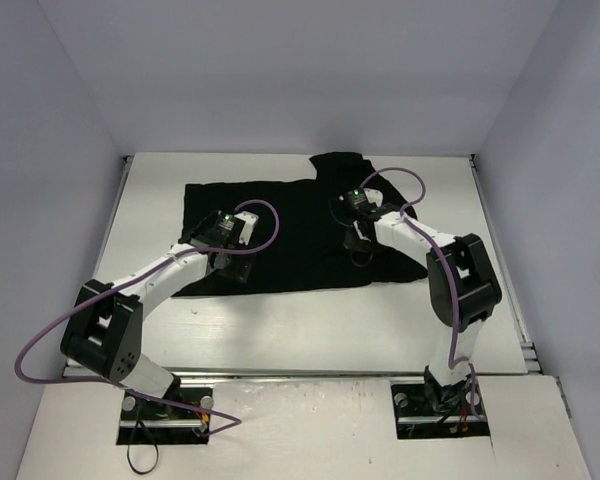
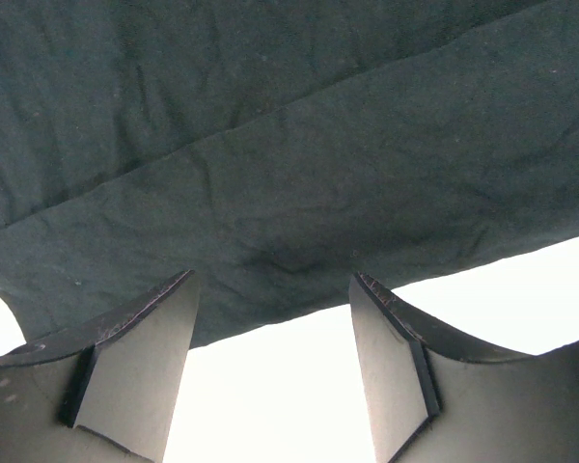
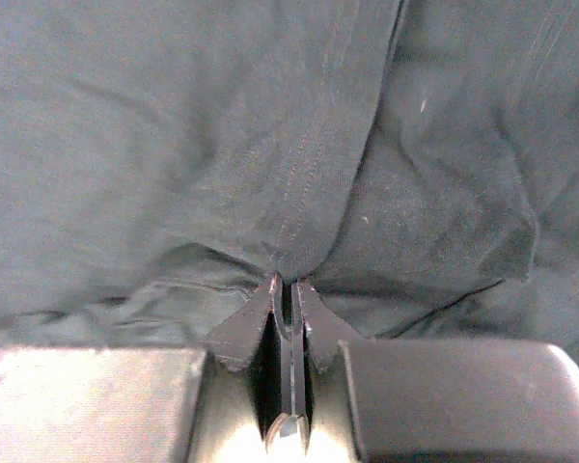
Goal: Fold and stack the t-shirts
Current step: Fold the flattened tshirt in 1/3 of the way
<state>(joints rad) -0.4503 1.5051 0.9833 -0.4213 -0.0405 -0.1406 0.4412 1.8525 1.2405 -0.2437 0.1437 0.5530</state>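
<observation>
Black soft t-shirt point(image 1: 280, 230), spread flat on white table point(image 1: 280, 330). Right gripper point(image 3: 288, 289) pinches a raised fold on the shirt's right side; left gripper point(image 2: 272, 285) gapes wide and empty at the shirt's near hem. Step judged: starting the first fold; next, left must close on that hem.

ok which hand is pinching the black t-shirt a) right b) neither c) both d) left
a: the right hand is shut with a ridge of the t-shirt pinched in it, while the left hand stands open at the cloth's edge, gripping nothing.
</observation>
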